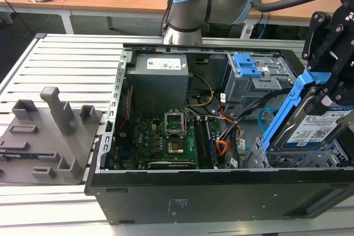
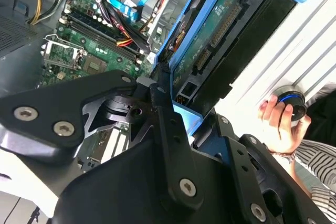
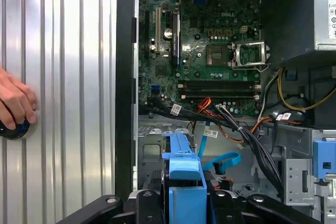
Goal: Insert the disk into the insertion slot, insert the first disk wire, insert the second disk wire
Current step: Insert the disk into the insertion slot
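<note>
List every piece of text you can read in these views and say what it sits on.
No text here can be read.
White label on the disk: print too small to read.
White sticker on the power supply: too small to read.
White cable tags: too small to read.

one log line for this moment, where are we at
phase: disk insertion | gripper: holding disk | disk: tilted over insertion slot, not seated | second disk wire: looped in the case
</note>
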Tool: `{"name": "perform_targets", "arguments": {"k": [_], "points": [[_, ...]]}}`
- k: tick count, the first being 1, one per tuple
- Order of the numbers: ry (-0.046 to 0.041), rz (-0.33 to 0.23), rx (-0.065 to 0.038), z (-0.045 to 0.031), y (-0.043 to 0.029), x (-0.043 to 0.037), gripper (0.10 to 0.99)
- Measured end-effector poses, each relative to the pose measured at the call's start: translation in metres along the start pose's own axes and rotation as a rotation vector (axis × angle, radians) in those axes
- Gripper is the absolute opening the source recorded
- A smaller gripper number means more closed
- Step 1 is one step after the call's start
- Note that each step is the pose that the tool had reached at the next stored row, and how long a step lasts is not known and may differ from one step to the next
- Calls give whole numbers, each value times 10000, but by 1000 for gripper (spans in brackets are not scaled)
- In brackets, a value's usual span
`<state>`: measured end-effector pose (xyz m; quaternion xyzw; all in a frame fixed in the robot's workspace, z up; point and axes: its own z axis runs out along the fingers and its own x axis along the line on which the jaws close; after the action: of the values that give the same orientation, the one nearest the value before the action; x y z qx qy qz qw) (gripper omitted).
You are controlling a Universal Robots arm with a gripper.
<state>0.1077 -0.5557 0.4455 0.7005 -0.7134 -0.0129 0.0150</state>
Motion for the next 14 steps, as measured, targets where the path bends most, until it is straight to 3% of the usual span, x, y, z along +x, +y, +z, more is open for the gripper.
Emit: {"name": "perform_targets", "arguments": {"k": [4, 14], "points": [[1, 0, 0, 2, 0, -85, 365], [10, 1, 0, 55, -48, -95, 365]]}}
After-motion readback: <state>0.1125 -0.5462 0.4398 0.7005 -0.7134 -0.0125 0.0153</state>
